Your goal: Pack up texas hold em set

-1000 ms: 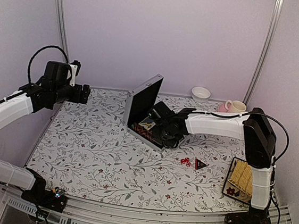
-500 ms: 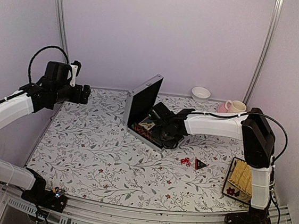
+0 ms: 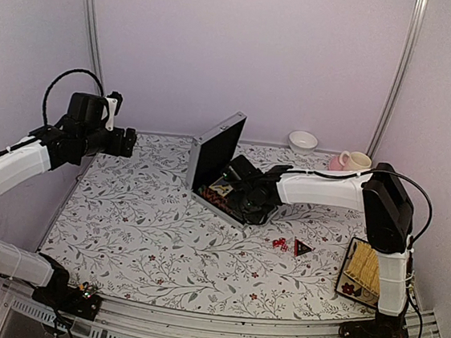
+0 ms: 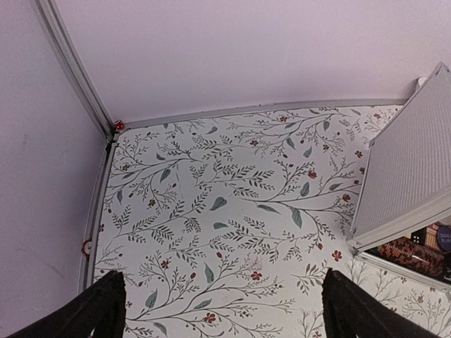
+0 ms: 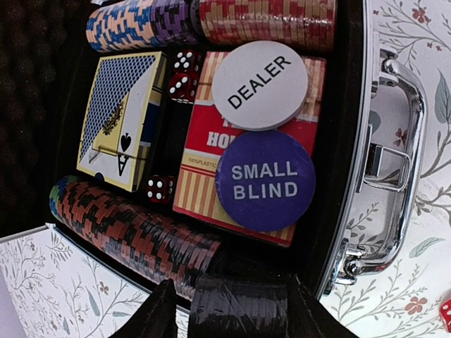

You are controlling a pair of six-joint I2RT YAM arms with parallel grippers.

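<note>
Two arms share the flowered desk (image 3: 138, 232). At its ten o'clock the left pincer (image 4: 222, 292) hangs with both fingers (image 4: 84, 313) spread wide apart.

One silver briefcase (image 3: 215, 148) stands open near twelve o'clock, its lid upright and its one metal handle (image 5: 402, 176) on the front wall. The right wrist view shows what lies inside:
- two rows of poker chips (image 5: 134, 229), one along each long wall
- one blue-backed deck (image 5: 116, 120)
- one red card box (image 5: 201, 134)
- three red dice (image 5: 156, 188) around the blue deck
- one white DEALER button (image 5: 259, 84) and one purple SMALL BLIND button (image 5: 265, 180), both lying on the red box

The right pincer (image 5: 231, 313) sits at that view's six o'clock edge. Its fingers flank one black stack (image 5: 211, 299), apparently chips. Whether they press on it I cannot tell.

At four o'clock from the case lie what look like three loose dice (image 3: 280, 243). Just beside them, at their three o'clock, is one triangular marker (image 3: 303, 247).

One yellow woven tray (image 3: 362, 271) fills the desk's four o'clock corner. One pink cup and one cream cup stand at two o'clock and one white bowl (image 3: 303, 141) at one o'clock.
</note>
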